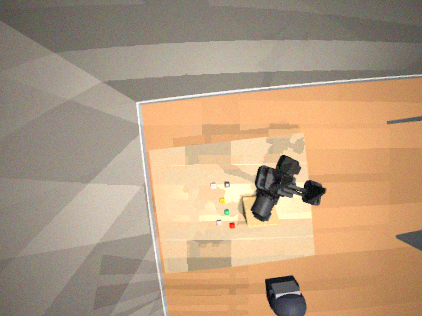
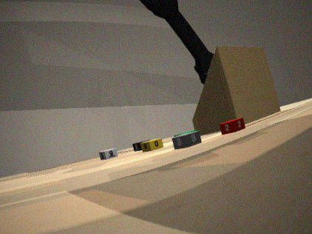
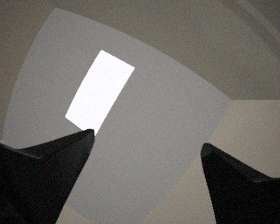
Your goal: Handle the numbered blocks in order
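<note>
The red block (image 1: 232,225) (image 2: 233,126) shows 2. The yellow block (image 1: 222,200) (image 2: 152,144) shows 0. The grey block (image 1: 219,223) (image 2: 186,141) shows 3 and hides most of the green block (image 1: 226,212) (image 2: 185,133), whose digit I cannot read. The white block (image 1: 213,185) (image 2: 109,154) seems to show 9. The black block (image 1: 227,184) (image 2: 137,146) is partly behind the yellow one in the exterior view; its digit is unreadable. All rest on the table. My gripper (image 3: 149,142) is open and empty, raised away from the blocks, with no block in the wrist view.
A tall tan wedge (image 1: 250,219) (image 2: 245,84) stands beside the red and green blocks, under part of the arm in the top view. A dark rounded object (image 1: 286,298) is at the bottom of that view. The table's pale edge (image 1: 145,178) lies left of the blocks.
</note>
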Robot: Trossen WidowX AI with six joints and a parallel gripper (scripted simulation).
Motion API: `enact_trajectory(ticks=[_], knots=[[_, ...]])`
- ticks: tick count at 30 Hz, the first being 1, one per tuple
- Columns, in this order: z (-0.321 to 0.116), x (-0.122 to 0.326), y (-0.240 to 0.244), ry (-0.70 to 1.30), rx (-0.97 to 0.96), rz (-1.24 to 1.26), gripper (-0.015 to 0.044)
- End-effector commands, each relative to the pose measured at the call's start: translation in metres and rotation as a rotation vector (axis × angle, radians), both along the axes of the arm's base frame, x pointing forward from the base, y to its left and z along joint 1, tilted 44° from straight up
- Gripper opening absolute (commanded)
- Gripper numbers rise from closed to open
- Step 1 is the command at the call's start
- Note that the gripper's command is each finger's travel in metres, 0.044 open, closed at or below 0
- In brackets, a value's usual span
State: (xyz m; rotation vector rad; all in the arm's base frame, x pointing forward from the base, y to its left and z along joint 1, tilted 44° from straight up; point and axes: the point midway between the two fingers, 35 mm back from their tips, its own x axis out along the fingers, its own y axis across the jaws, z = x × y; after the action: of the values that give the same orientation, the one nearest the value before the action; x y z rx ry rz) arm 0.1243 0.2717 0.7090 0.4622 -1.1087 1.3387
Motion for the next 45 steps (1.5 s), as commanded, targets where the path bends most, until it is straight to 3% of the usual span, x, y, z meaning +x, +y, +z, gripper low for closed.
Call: enact_trajectory(ticks=[1,4,11,23,33,45], knots=[[0.002,-0.005,-0.002,-0.002,0.008,0.017,0.0400],[0.020,-0.066,-0.043,-0.034,0.111,0.260,0.0400],[0.030,-0.122,-0.100,-0.077,0.213,0.528,0.0400],[0.015,-0.197,-0.273,-0.254,0.425,1.191,0.0400],[-0.042,-0.179,-0.418,-0.499,0.588,1.694,0.0400],[-0.157,-0.075,-0.534,-0.942,0.816,2.138,0.0400]])
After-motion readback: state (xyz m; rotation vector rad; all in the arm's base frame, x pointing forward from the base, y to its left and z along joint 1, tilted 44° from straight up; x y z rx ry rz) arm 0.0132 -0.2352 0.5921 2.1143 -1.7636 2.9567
